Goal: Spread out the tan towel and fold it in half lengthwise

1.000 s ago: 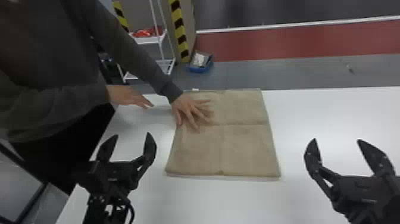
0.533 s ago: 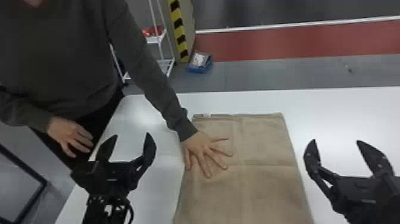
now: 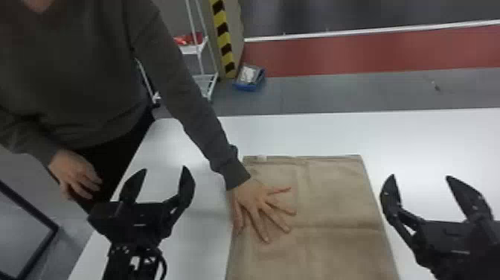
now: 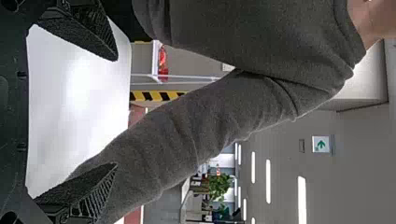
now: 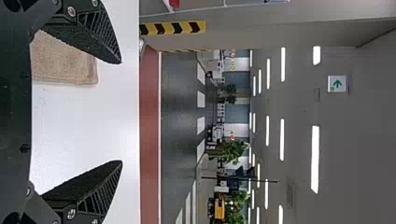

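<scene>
You have the tan towel (image 3: 338, 201) flat on the white table (image 3: 428, 137), between your two grippers, its near end running past the bottom of the head view; a person's hand (image 3: 264, 204) is spread palm down on its left part, while the other hand (image 3: 76, 175) hangs beside the table's left edge; your left gripper (image 3: 164, 169) has its fingers parted with nothing between them, off the towel's left side, and your right gripper (image 3: 420, 176) is likewise spread and empty, off its right side; the far edge, with a small pale tag (image 3: 261, 158) near its left corner, looks like stacked layers, so I would judge the cloth folded and the spreading yet to be done; the step in hand seems to be the person placing or smoothing it, so your best move is to hold both arms clear until that hand and sleeve (image 3: 186, 100) are well away; then come in low, pinch only the top layer at its free corners, and check that the layer beneath is not caught; lift both sides evenly and draw the cloth open slowly, since it will probably drag and wrinkle if one arm leads; flatten the creases before you attempt the lengthwise fold, or the edges may not meet.
</scene>
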Action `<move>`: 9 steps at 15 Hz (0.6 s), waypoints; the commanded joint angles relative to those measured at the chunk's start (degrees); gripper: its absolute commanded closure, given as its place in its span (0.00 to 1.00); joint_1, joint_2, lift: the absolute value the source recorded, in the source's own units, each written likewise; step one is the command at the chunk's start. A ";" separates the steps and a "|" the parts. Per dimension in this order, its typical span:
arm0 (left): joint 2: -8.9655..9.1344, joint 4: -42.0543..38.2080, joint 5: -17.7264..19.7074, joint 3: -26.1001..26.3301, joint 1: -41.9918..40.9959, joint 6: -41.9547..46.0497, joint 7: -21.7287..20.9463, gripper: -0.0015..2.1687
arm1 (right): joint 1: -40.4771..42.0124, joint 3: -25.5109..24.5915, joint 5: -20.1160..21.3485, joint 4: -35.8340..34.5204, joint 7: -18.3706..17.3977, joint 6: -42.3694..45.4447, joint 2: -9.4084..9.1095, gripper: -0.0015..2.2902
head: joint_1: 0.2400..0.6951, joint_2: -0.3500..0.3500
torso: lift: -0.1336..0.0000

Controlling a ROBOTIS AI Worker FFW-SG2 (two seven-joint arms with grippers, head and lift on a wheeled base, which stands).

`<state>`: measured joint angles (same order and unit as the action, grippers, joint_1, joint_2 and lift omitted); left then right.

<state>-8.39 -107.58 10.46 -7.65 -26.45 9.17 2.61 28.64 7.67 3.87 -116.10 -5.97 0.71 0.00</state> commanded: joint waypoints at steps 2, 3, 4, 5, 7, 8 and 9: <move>-0.13 0.00 0.00 0.00 0.00 0.01 -0.15 0.04 | 0.02 -0.11 0.00 -0.09 0.00 -0.15 -0.05 0.05 | 1.00 0.79 | 0.06; -0.13 0.00 0.00 0.00 0.00 0.01 -0.23 0.04 | 0.02 -0.11 0.00 -0.09 0.00 -0.15 -0.05 0.05 | 1.00 0.79 | 0.06; -0.13 0.00 0.00 0.00 0.00 0.01 -0.32 0.04 | -0.07 -0.20 0.00 -0.09 0.00 -0.32 -0.05 0.05 | 1.00 0.79 | 0.06; -0.13 0.00 0.00 0.00 0.00 -0.16 -0.59 0.04 | -0.34 -0.28 0.00 0.00 0.09 -0.67 -0.05 0.05 | 1.00 0.79 | 0.06; -0.13 0.00 0.00 0.00 0.09 0.01 -0.59 0.04 | -1.74 -0.90 0.00 0.97 0.26 -2.43 -0.05 0.05 | 1.00 0.78 | 0.06; -0.13 0.00 0.00 0.00 0.09 0.01 -0.59 0.04 | -1.83 -0.99 0.00 0.97 0.26 -3.13 -0.05 0.05 | 1.00 0.78 | 0.06; -0.13 0.00 -0.09 0.00 0.09 -0.16 -0.59 0.04 | -2.01 -1.07 0.00 0.97 0.26 -3.13 -0.05 0.05 | 1.00 0.78 | 0.06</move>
<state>-8.52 -107.58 10.44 -7.65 -26.38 9.08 2.01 26.94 6.74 3.87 -115.26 -5.69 -1.95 0.00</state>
